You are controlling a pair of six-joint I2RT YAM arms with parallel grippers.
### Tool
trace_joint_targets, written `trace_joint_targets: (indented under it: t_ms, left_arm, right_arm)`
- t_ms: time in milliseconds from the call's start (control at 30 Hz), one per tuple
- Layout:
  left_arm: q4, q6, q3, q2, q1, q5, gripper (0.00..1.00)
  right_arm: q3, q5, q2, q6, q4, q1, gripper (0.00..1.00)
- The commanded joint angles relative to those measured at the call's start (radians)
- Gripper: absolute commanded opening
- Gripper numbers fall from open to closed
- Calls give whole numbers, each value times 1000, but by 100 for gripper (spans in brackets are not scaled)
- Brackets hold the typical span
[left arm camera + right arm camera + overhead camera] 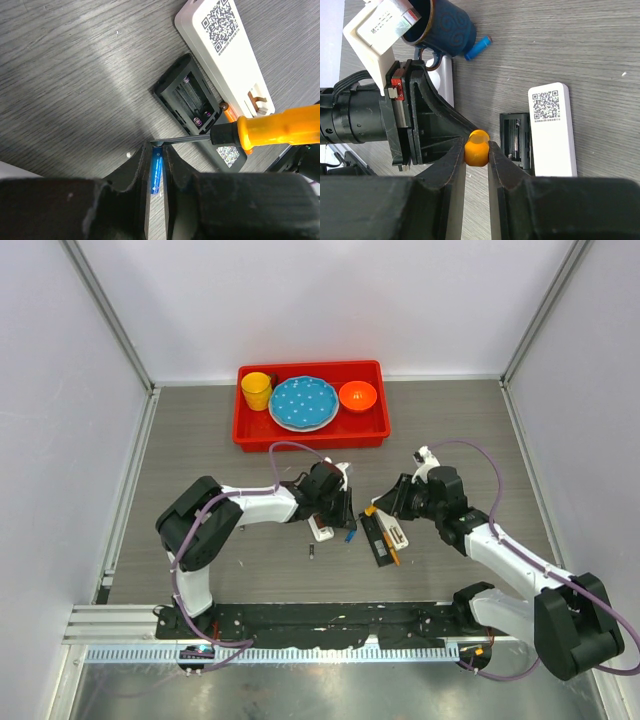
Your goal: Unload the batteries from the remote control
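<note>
The bench is looking like matt grey wood-grain laminate. The black remote is showing matt plastic, with shiny metal springs inside it. Right beside it, the white slab is looking smooth and satiny, the screwdriver is flashing a glossy orange plastic handle, and the blue battery is gleaming.

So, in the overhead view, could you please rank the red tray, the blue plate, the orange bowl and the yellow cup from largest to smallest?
1. red tray
2. blue plate
3. orange bowl and yellow cup: these look about alike from above, so I would not rank them.
</note>
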Motion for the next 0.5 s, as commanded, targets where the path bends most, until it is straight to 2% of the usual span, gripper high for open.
trace_joint_targets:
  t_ms: [0, 167, 267, 333, 367, 467]
  left_arm:
    - [-41, 43, -11, 13, 5, -109, 18]
    - [-31, 68, -17, -32, 4, -99, 24]
    - [-13, 86, -19, -78, 4, -96, 36]
    - [10, 102, -20, -110, 4, -92, 39]
    - [21, 117, -38, -159, 5, -83, 48]
    - [120, 135, -100, -280, 5, -79, 62]
  right_arm:
    - [37, -60, -35, 5, -38, 16, 1]
    - [62, -50, -40, -11, -47, 16, 1]
    - [75, -37, -50, -17, -47, 16, 1]
    - [89, -22, -70, -21, -47, 16, 1]
    - [92, -16, -77, -23, -47, 16, 1]
    - [103, 0, -113, -34, -83, 17, 1]
